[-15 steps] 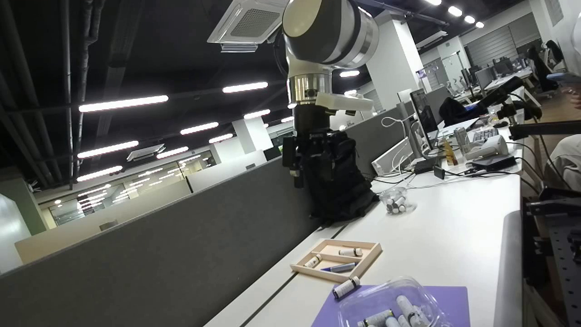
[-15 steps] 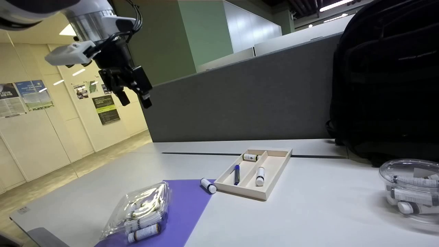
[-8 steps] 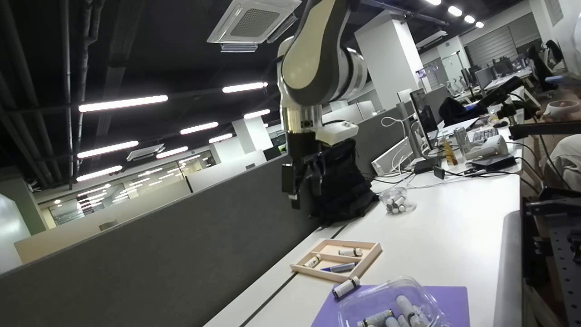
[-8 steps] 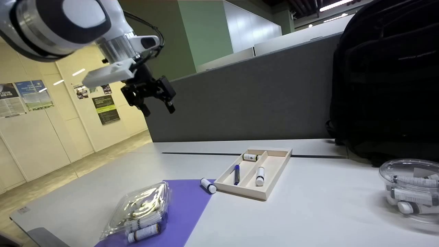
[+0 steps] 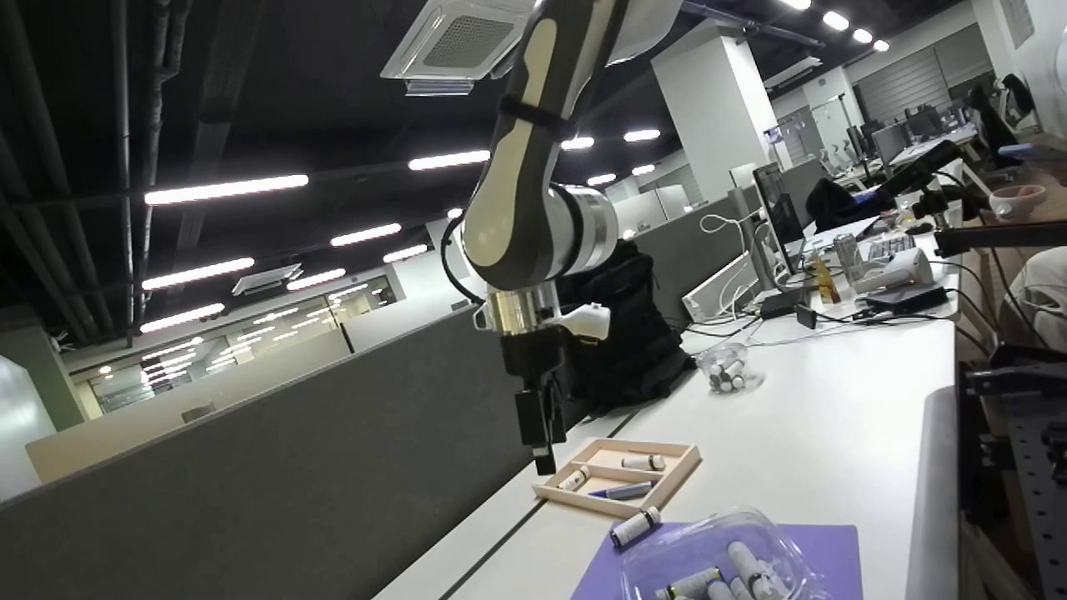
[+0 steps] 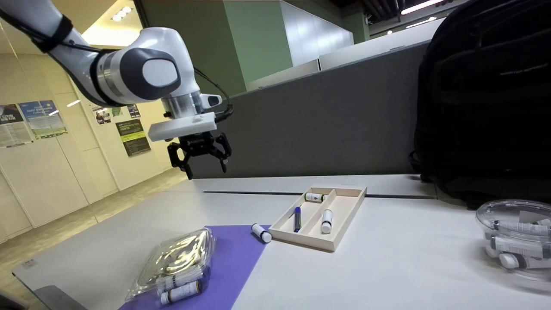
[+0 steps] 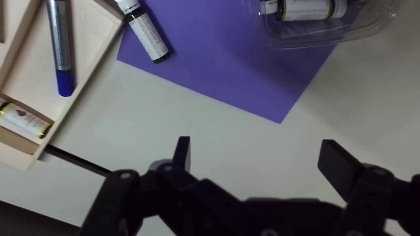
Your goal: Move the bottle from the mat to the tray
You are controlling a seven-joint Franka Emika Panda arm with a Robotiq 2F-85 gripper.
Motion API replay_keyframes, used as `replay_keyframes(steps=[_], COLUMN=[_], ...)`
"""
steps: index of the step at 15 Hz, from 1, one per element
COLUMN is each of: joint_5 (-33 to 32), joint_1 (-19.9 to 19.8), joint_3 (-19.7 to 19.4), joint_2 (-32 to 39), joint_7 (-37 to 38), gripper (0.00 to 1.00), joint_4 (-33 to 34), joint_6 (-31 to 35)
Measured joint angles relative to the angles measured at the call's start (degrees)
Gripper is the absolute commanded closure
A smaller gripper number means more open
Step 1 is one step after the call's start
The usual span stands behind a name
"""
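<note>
The white-labelled bottle lies on its side at the corner of the purple mat, close to the tray; it shows in both exterior views (image 5: 636,528) (image 6: 261,233) and in the wrist view (image 7: 149,37). The mat (image 5: 834,554) (image 6: 234,256) (image 7: 229,68) lies flat on the table. The wooden tray (image 5: 679,483) (image 6: 301,240) (image 7: 98,54) stands beside it, holding two small bottles and a blue-capped marker. My gripper (image 5: 543,467) (image 6: 207,174) is open and empty, above the table. In the wrist view its fingers (image 7: 256,150) are wide apart over bare table, off the mat's corner.
A clear plastic box (image 5: 717,546) (image 6: 181,258) (image 7: 295,44) with several bottles sits on the mat. A clear round tub (image 5: 723,367) (image 6: 516,241) of bottles stands farther along the table. A black backpack (image 5: 621,333) (image 6: 482,107) leans on the grey partition (image 5: 333,467) (image 6: 310,125).
My gripper has come down towards the table and now points straighter down, shifting right in an exterior view. It stays open. The bottle, mat and tray have not moved.
</note>
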Motion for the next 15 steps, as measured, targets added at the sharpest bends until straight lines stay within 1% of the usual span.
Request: replay_keyframes(steps=[1,3,6,8,12,15], joint_5=[0.3,0.3,-0.5,-4.2,-12.7,-15.2], joint_1=[-1.0,-2.4,-2.7,-2.6,-2.8,-4.0], joint_3=[0.7,1.3,1.4,1.3,0.3,0.2], joint_2=[1.2,2.2,2.4,2.5,2.6,3.3], joint_7=[-3.5,-6.6,-7.4,-7.3,-7.4,-7.5], gripper=[0.0,0.0,0.0,0.0,0.0,0.0], joint_4=[1.6,3.8,4.3,3.2,-1.6,-5.4], joint_6=[-2.7,-5.7,-5.8,-1.7,9.8,16.5])
